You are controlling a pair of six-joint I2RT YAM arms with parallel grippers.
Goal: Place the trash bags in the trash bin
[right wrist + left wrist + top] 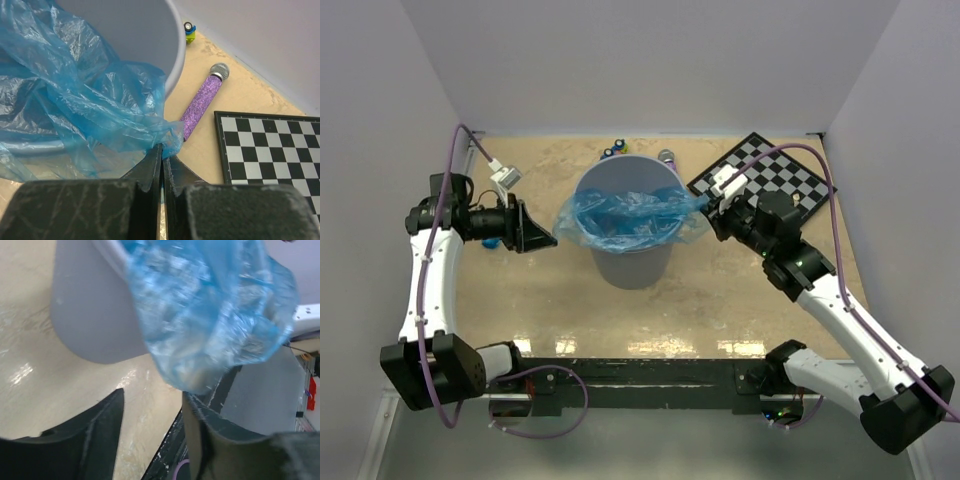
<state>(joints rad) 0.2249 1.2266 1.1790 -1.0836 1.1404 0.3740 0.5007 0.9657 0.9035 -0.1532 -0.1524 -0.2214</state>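
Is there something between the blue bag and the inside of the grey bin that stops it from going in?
Nothing visible does. The bag lies across the open mouth of the bin, hanging over the rim on both sides. The right gripper pinches its right edge; the left gripper is open beside it.

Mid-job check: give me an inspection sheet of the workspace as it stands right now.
Surface: glossy beige tabletop.
Job's things: trash bag draped over the mouth of the trash bin, spilling over both sides.
Clutter: purple microphone, chessboard, small toy.
Grippers: left gripper open, near the bag's edge; right gripper shut on the bag's other edge.
Cables: purple cable along each arm, none snagged.
Surroundings: white walls on three sides.
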